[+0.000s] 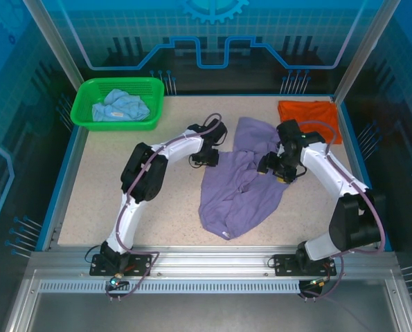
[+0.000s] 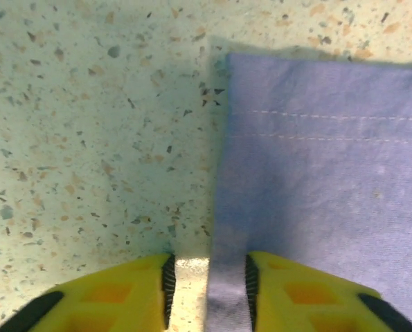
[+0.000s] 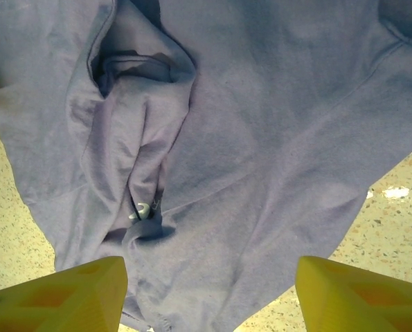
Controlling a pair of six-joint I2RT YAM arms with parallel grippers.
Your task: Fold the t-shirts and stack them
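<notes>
Left pincer (image 2: pixel 207 277) stands narrowly apart astride the edge of the purple shirt (image 1: pixel 237 187), right pincer (image 3: pixel 209 277) gapes wide over its crumpled middle. That shirt lies mid-table, orange shirt (image 1: pixel 308 114) at one o'clock, blue shirt (image 1: pixel 121 106) in the basket (image 1: pixel 115 125) at eleven.

Seen from above, the left gripper (image 1: pixel 208 159) hides its fingertips beneath its own wrist at the left edge of the lavender t-shirt (image 1: pixel 237 190). The right gripper (image 1: pixel 278 169) covers part of the shirt's far right side. In the right wrist view the white lettering (image 3: pixel 142 211) sinks into a fold, too small to read, and the yellow fingers (image 3: pixel 67 294) run off the bottom edge. The light blue t-shirt (image 1: pixel 121 107) lies bunched in the green basket (image 1: pixel 95 123), its outline unclear. The orange t-shirt (image 1: pixel 308 114) has its near left corner behind the right arm (image 1: pixel 330 173).
</notes>
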